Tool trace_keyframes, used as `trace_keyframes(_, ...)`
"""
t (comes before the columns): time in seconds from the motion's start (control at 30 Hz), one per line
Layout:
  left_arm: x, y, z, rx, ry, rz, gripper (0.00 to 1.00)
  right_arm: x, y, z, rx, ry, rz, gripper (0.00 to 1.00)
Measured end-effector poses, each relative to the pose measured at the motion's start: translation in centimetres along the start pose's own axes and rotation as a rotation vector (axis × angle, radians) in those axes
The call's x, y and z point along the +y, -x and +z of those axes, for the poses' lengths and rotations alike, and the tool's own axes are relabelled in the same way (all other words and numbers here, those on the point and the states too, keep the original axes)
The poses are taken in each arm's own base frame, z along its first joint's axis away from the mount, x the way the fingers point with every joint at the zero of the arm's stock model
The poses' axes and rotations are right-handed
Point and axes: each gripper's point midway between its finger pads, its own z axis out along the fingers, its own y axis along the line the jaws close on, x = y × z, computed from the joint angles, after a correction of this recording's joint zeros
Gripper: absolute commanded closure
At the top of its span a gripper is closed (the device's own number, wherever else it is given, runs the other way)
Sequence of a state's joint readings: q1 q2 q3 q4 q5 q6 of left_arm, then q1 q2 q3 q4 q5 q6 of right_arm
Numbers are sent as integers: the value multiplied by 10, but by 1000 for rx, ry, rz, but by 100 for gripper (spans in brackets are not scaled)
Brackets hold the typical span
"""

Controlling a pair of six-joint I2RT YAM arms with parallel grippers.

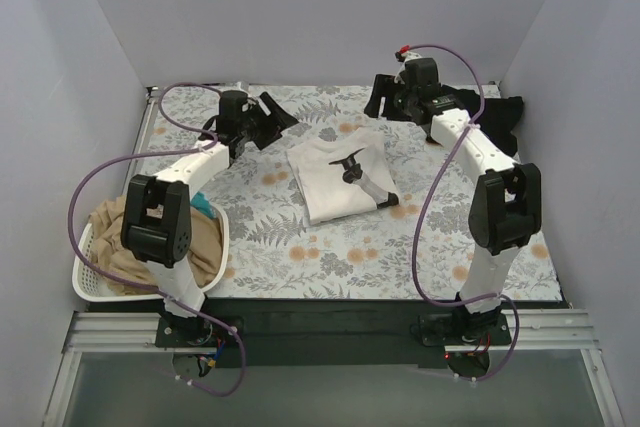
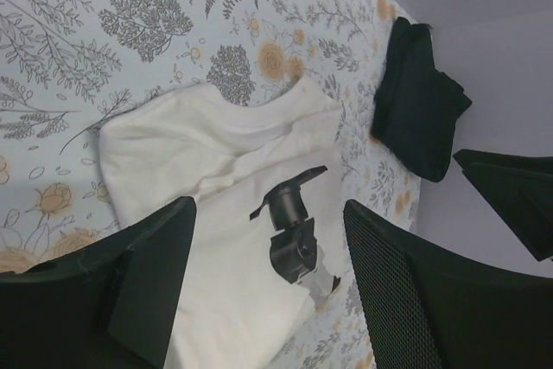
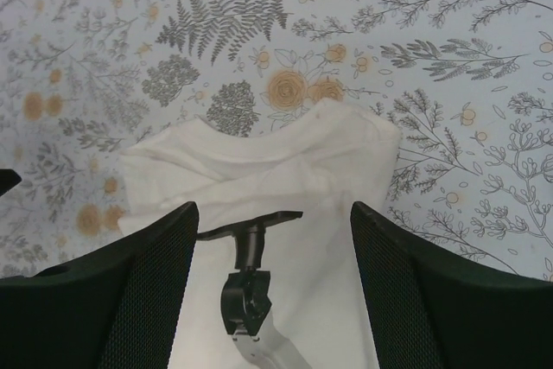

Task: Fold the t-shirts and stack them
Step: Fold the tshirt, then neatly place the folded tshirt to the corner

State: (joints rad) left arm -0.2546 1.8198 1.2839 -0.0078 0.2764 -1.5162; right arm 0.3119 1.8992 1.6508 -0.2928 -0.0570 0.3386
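Observation:
The white t-shirt (image 1: 335, 182) lies folded into a rectangle in the middle of the floral table, collar toward the back (image 2: 216, 162) (image 3: 285, 162). A black and grey bracket-like shape (image 1: 357, 172) shows on its top face. The black t-shirt (image 1: 505, 119) lies bunched at the back right corner (image 2: 419, 105). The tan t-shirt (image 1: 195, 247) is heaped in the basket at the left. My left gripper (image 1: 275, 112) hangs open behind the white shirt's left side (image 2: 268, 287). My right gripper (image 1: 380, 97) hangs open behind its right side (image 3: 272, 287). Neither holds anything.
A white perforated laundry basket (image 1: 85, 282) stands at the table's front left, beside the left arm's base. Grey walls close in the back and both sides. A bit of teal cloth (image 1: 205, 209) peeks from the basket.

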Motion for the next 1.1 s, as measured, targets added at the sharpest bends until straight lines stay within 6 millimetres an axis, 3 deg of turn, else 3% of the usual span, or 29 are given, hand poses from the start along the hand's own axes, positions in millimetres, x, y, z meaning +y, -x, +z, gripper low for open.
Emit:
trace_keyframes(0.07,-1,-4,-10,2,0,27,32,4,0,-12,-4,45,-5,22)
trace_keyframes(0.17,15,-23,-22,30,34,56,32,3,-13,-28,14,106,-8,22)
trace_keyframes(0.4,54,-85,-34,153,132,105,33,-27,-63,-39,125,226,31,21)
trace_keyframes(0.53,61,-112,-37,210,148,120,33,-41,-94,-44,197,292,70,21)
trace_keyframes(0.67,58,-129,-37,239,148,142,34,-43,-114,-48,236,346,77,20)
trace_keyframes(0.73,57,-134,-35,242,150,154,35,-41,-119,-50,246,367,71,18)
trace_keyframes(0.8,58,-140,-33,247,161,164,35,-40,-122,-51,249,384,63,3)
trace_keyframes(0.83,60,-143,-32,252,172,168,35,-39,-122,-51,250,389,62,2)
trace_keyframes(1.0,78,-162,-27,285,239,182,36,-48,-124,-50,240,397,46,2)
trace_keyframes(1.1,78,-164,-25,286,250,191,39,-55,-129,-47,250,395,48,2)
